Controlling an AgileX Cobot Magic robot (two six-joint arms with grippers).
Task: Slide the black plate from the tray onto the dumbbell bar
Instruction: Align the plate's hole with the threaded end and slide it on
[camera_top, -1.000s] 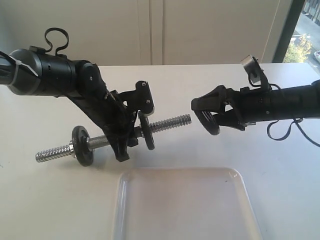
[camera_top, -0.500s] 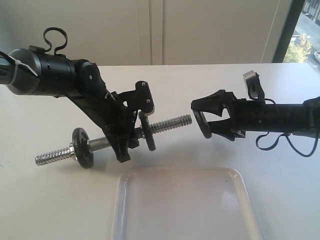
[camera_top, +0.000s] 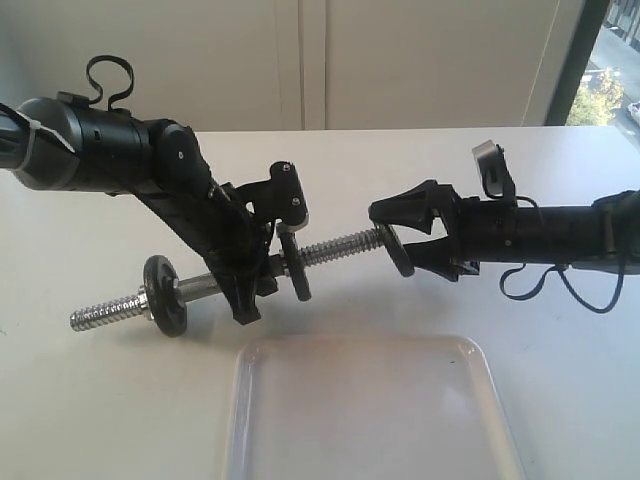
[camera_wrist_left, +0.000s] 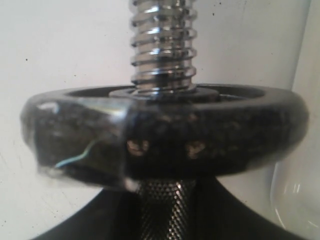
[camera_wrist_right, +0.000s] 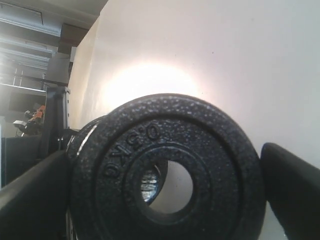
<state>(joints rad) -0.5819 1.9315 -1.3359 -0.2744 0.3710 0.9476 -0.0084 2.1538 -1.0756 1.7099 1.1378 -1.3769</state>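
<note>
My right gripper (camera_top: 402, 246) is shut on the black plate (camera_top: 394, 250), held on edge at the right threaded tip of the dumbbell bar (camera_top: 335, 247). In the right wrist view the plate (camera_wrist_right: 170, 165) fills the space between my fingers (camera_wrist_right: 290, 182). The bar's end (camera_wrist_right: 150, 186) shows off-centre through the plate's hole. My left gripper (camera_top: 250, 288) is shut on the bar's middle and holds it tilted above the table. Two like discs sit on the bar, one (camera_top: 165, 296) near its left end and one (camera_top: 296, 266) beside my left gripper. In the left wrist view that nearer disc (camera_wrist_left: 165, 130) sits below the threads (camera_wrist_left: 162, 45). The white tray (camera_top: 370, 410) lies in front.
The tray holds nothing that I can see. The white table (camera_top: 560, 380) runs on to the right of it. A pale wall stands behind the table, with a window (camera_top: 615, 60) at the far right.
My right gripper has moved left with the black plate, closing the gap to the bar's right threaded tip. The left arm and the bar have stayed still.
</note>
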